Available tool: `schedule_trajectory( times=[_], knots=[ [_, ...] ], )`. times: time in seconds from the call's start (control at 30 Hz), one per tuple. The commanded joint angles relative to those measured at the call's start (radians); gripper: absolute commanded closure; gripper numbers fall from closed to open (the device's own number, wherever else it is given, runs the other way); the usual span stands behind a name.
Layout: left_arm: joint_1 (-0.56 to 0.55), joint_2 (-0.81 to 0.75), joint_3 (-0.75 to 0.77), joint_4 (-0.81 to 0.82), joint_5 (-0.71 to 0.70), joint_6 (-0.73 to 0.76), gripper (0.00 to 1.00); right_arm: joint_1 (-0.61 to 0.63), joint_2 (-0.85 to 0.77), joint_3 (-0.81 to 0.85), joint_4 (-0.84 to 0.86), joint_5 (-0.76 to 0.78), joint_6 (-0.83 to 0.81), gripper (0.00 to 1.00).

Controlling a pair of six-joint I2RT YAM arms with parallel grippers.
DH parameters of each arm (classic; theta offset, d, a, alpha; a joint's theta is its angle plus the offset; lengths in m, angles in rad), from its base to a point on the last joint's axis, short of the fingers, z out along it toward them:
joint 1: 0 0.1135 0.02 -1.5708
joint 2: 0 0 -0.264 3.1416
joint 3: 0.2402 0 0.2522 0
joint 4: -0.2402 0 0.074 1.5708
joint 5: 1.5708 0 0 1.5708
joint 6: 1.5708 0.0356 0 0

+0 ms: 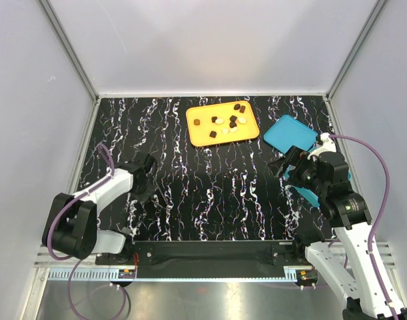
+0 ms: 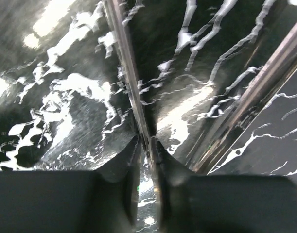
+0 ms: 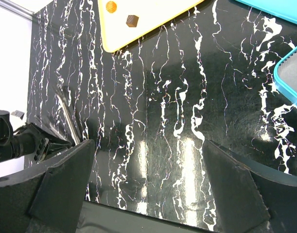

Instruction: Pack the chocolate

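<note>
Several chocolate pieces [image 1: 228, 123], dark brown and cream-white, lie on the orange tray [image 1: 202, 135] at the back middle. Two pieces [image 3: 132, 20] show in the right wrist view on the tray's corner [image 3: 138, 33]. My left gripper [image 1: 152, 185] is low over the table's left side and is shut on thin metal tongs [image 2: 126, 63]. One tong arm runs out from between the jaws [image 2: 147, 145] and the other arm [image 2: 265, 82] splays right. My right gripper [image 1: 282, 167] is open and empty above the table at the right; it also shows in the right wrist view [image 3: 148, 184].
A teal lid [image 1: 291, 137] lies right of the tray. The teal box [image 1: 310, 195] sits partly under my right arm, and its edge [image 3: 291, 73] shows in the right wrist view. The left gripper and tongs [image 3: 68, 111] show there too. White walls enclose the black marbled table [image 1: 216, 193].
</note>
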Motion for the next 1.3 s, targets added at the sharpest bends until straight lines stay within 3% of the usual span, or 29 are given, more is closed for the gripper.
schedule_trajectory(
  times=[0.0,0.07,0.2,0.43,0.7,0.73,0.93,1.03,1.07,1.13,1.23,1.27],
  knots=[
    [0.005,0.022,0.062,0.046,0.015,0.084,0.86,0.004,-0.009,0.007,0.043,-0.014,-0.009,0.00],
    [0.004,0.022,0.071,0.064,0.042,0.129,1.00,0.004,-0.006,0.005,0.051,-0.017,-0.006,0.00],
    [-0.039,0.006,0.114,0.141,0.113,0.264,1.00,0.004,0.013,0.010,0.054,-0.020,0.002,0.00],
    [-0.110,0.080,0.220,0.104,0.134,0.493,0.98,0.004,0.027,0.021,0.040,-0.017,0.003,0.00],
    [-0.163,0.140,0.203,0.089,0.124,0.573,0.91,0.004,-0.021,0.025,0.051,-0.011,-0.019,0.00],
    [-0.169,0.148,0.205,0.079,0.118,0.578,0.84,0.003,-0.022,0.025,0.050,-0.011,-0.017,0.00],
    [-0.200,0.195,0.225,0.020,0.061,0.579,0.72,0.004,-0.024,0.034,0.030,-0.011,-0.024,0.00],
    [-0.208,0.183,0.229,0.010,0.075,0.579,0.59,0.004,-0.032,0.033,0.025,-0.008,-0.027,0.00],
    [-0.218,0.174,0.232,0.007,0.075,0.581,0.49,0.004,-0.036,0.037,0.025,-0.008,-0.030,0.00],
    [-0.231,0.123,0.248,0.006,0.072,0.593,0.38,0.004,-0.041,0.041,0.021,-0.009,-0.038,0.00],
    [-0.243,0.038,0.268,0.026,0.096,0.640,0.01,0.004,-0.050,0.048,0.016,-0.006,-0.046,0.00],
    [-0.248,0.019,0.274,0.036,0.102,0.654,0.01,0.004,-0.052,0.048,0.017,-0.006,-0.050,0.00]
  ],
)
